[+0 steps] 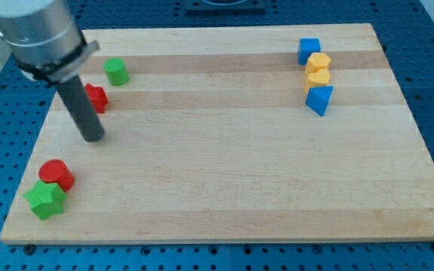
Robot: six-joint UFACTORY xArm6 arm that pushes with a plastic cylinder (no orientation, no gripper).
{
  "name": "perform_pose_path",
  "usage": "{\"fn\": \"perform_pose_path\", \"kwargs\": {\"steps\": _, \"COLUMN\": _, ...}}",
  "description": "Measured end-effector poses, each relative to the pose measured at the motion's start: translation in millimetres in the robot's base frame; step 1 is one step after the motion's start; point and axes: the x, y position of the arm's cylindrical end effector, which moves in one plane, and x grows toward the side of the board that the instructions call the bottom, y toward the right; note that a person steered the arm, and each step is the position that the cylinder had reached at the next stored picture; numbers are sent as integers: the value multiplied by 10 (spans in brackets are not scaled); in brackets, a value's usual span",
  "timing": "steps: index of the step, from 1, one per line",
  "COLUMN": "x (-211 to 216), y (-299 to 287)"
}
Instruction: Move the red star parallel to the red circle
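Observation:
The red star (96, 98) lies on the wooden board (224, 150) near the view's upper left, partly hidden behind my rod. The red circle (56, 175) sits near the lower left corner, touching a green star (46, 200) just below it. My tip (93, 138) rests on the board just below the red star, and above and to the right of the red circle.
A green cylinder (116, 71) stands above and right of the red star. At the upper right, a blue cube (309, 50), two yellow blocks (318, 63) (317, 78) and a blue triangular block (319, 98) form a tight column.

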Motion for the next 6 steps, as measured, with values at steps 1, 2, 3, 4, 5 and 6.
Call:
{"fn": "perform_pose_path", "kwargs": {"steps": 1, "x": 26, "y": -608}}
{"fn": "perform_pose_path", "kwargs": {"steps": 2, "x": -507, "y": -707}}
{"fn": "perform_pose_path", "kwargs": {"steps": 3, "x": -857, "y": -496}}
{"fn": "perform_pose_path", "kwargs": {"steps": 4, "x": -872, "y": -10}}
{"fn": "perform_pose_path", "kwargs": {"steps": 5, "x": -676, "y": 211}}
{"fn": "perform_pose_path", "kwargs": {"steps": 6, "x": -281, "y": 359}}
